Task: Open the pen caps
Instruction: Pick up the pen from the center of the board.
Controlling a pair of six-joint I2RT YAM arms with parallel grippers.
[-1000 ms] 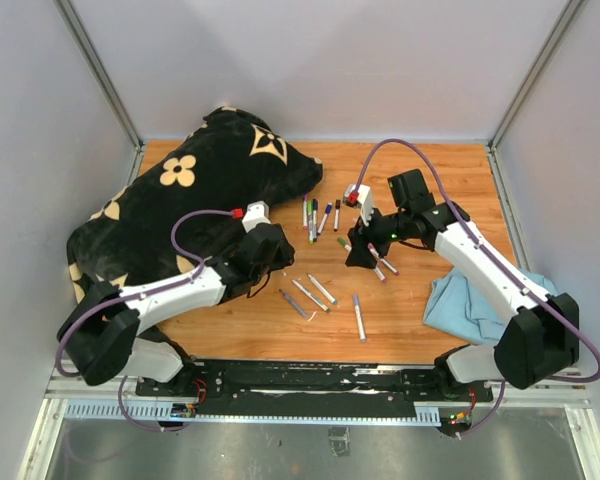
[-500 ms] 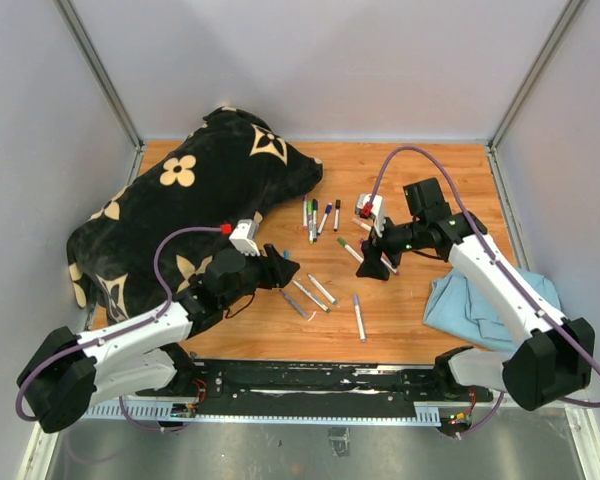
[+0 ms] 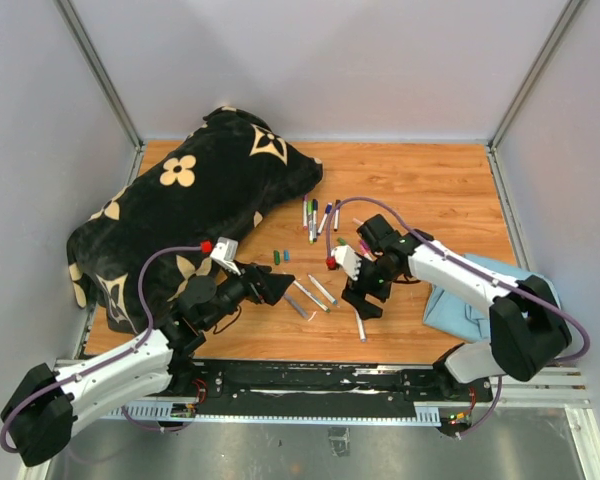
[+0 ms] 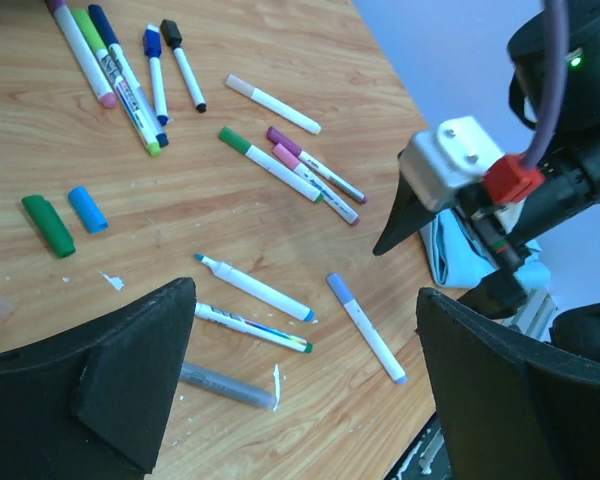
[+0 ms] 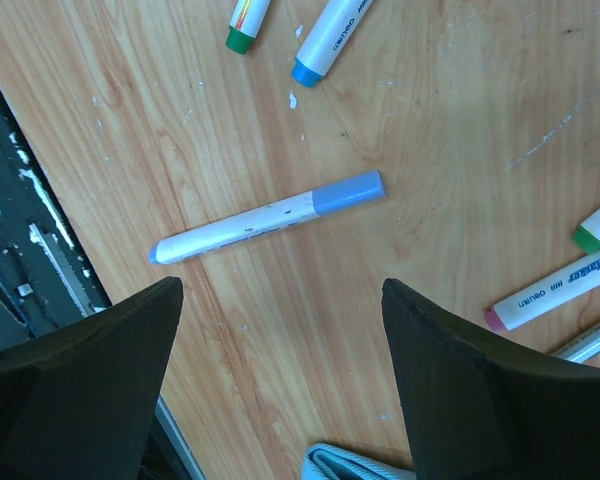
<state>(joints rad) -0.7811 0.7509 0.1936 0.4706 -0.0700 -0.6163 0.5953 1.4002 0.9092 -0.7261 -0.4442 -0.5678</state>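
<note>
Both claws have released: the left claw (image 4: 305, 300) is withdrawn to the lower left, and the right claw (image 5: 280, 290) is now above a blue-capped marker (image 5: 268, 218). A green cap (image 4: 46, 224) and a blue cap (image 4: 87, 208) are newly loose on the counter (image 3: 430, 190). The pink-tipped marker (image 5: 555, 290) reads "Marker"; the blue-tipped marker (image 5: 330, 35) possibly reads "deli".

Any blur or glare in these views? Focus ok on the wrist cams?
Top external: even light, soft shadows, no glare on the table. Left wrist: markers sharp, own fingers dark and soft. Right wrist: blue cap crisp, fingers featureless black.
</note>
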